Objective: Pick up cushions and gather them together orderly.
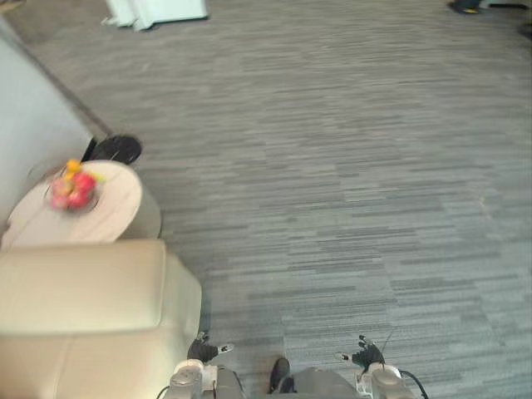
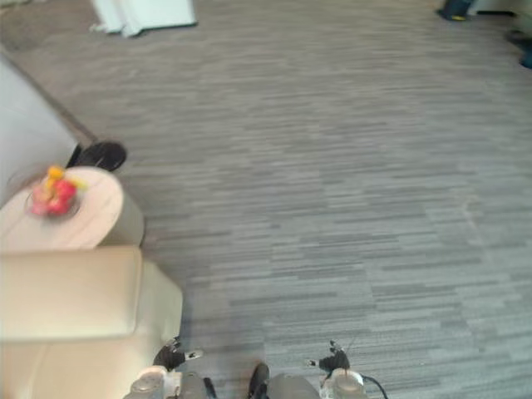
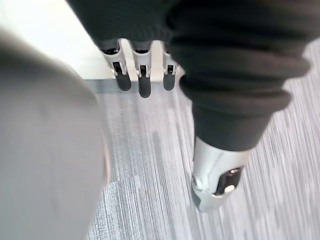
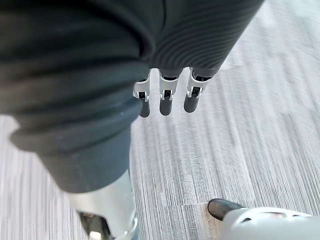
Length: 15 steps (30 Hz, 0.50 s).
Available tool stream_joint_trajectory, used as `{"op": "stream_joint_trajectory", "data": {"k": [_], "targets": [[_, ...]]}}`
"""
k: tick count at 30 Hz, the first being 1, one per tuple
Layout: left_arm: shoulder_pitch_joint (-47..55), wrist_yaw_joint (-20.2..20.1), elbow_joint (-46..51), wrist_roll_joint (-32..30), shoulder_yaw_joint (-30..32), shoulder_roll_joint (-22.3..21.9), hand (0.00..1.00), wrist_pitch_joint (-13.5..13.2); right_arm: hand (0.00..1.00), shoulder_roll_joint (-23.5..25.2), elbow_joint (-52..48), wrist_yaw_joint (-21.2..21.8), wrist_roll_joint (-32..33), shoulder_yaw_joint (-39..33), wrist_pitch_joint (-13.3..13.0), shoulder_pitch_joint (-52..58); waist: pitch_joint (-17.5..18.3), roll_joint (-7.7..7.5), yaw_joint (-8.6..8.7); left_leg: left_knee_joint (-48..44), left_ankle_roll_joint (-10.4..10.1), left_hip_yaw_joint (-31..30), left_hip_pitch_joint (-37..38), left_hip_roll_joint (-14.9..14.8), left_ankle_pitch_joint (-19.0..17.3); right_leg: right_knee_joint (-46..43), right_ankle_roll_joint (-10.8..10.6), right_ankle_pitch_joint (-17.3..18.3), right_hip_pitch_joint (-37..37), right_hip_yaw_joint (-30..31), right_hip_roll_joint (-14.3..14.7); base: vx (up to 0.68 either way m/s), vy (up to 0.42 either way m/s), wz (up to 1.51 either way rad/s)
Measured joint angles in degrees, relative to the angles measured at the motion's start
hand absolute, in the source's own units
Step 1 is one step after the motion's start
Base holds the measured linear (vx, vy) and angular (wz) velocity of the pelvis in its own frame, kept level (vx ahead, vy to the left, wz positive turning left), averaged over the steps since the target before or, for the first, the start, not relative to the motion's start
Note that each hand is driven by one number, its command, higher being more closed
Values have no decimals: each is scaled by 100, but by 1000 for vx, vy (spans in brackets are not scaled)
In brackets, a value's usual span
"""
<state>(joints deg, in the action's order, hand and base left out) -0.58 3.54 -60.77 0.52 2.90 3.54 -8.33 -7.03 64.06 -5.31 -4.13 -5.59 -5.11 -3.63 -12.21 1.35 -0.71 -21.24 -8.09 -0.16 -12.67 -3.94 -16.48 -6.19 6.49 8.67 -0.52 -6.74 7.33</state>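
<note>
A cream cushioned sofa [image 1: 83, 307] fills the lower left, with a thick padded top block [image 2: 66, 291]. My left hand [image 1: 202, 347] hangs low beside its right edge, fingers [image 3: 144, 75] straight and holding nothing; the cream sofa [image 3: 55, 35] shows just past them. My right hand [image 1: 366, 356] hangs at the bottom right of centre over grey carpet, its fingers [image 4: 167, 95] straight and empty too.
A round pale side table [image 1: 112, 220] stands behind the sofa with a bowl of fruit [image 1: 72, 187] on it. A black object [image 1: 116, 150] lies on the floor beyond it. White furniture [image 1: 158, 10] stands far back. Grey carpet [image 1: 349, 183] spreads ahead and to the right.
</note>
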Motion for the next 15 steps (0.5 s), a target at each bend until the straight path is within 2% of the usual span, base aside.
{"op": "stream_joint_trajectory", "data": {"k": [2,3,5,6,7,8,9,10,11,12,14,15], "targets": [[8,-3,11,106,6,7,0,-4,0,30,0,-12,2,-3,4,38,-18,26,-19,241,44,-325,-166,106,247,150,-44,-29,-173,540,136,315,95,-165],[12,-7,15,130,4,-1,0,-4,0,32,-2,-19,5,-16,4,66,-18,46,-39,120,180,-341,-236,73,316,123,-86,57,-224,833,227,377,114,-152],[17,-10,12,137,5,8,0,1,0,70,-35,-18,12,-126,2,100,-29,62,-107,7,398,-113,-126,32,482,-354,-208,593,-212,926,206,355,120,-155],[-5,-13,35,145,4,54,0,2,0,125,-32,-23,31,-156,-4,147,-58,-63,-176,-22,397,180,96,22,669,-1020,-391,925,-36,887,40,312,110,-116],[-21,-15,35,144,-5,89,0,5,0,152,-35,-20,38,-157,-9,179,-57,-142,-164,5,425,314,178,31,643,-1283,-499,988,39,871,-34,427,127,-142],[-38,-13,12,145,-67,157,0,17,0,214,-48,-5,57,-160,-21,173,-30,-234,-176,153,482,663,371,-31,498,-2219,-1026,1009,501,662,-158,419,115,-115],[-104,-5,-93,172,-140,187,0,41,0,238,-68,13,177,-180,-66,139,-59,-233,-159,263,548,838,540,-55,451,-3056,-1150,1085,951,166,-459,409,108,-115],[-133,-1,-122,184,-192,199,0,53,0,234,-70,20,210,-220,-85,104,-71,-252,-146,316,571,884,633,-53,436,-3277,-1046,1155,1043,-43,-598,371,88,-93],[-213,3,-191,195,-287,206,0,108,0,221,-74,25,240,-268,-92,26,-166,-189,-140,537,582,917,1002,-88,429,-3635,-738,1341,1124,-766,-1078,351,35,-87],[-222,11,-177,201,-285,197,0,128,0,232,-113,32,247,-253,-106,16,-238,-64,-128,742,582,1012,1323,-210,427,-3589,-599,1421,1150,-1303,-1349,342,12,-85],[-241,22,-162,201,-277,211,0,126,0,224,-246,40,244,-238,-129,5,-267,-2,-122,924,578,1240,1590,-372,424,-3348,-615,1412,1297,-1616,-1480,319,-35,-67],[-278,28,-167,200,-278,246,0,130,0,215,-300,32,243,-245,-129,-56,-304,60,-119,1129,576,1483,1796,-498,423,-3097,-690,1343,1605,-1838,-1617,403,-105,-89]]}}
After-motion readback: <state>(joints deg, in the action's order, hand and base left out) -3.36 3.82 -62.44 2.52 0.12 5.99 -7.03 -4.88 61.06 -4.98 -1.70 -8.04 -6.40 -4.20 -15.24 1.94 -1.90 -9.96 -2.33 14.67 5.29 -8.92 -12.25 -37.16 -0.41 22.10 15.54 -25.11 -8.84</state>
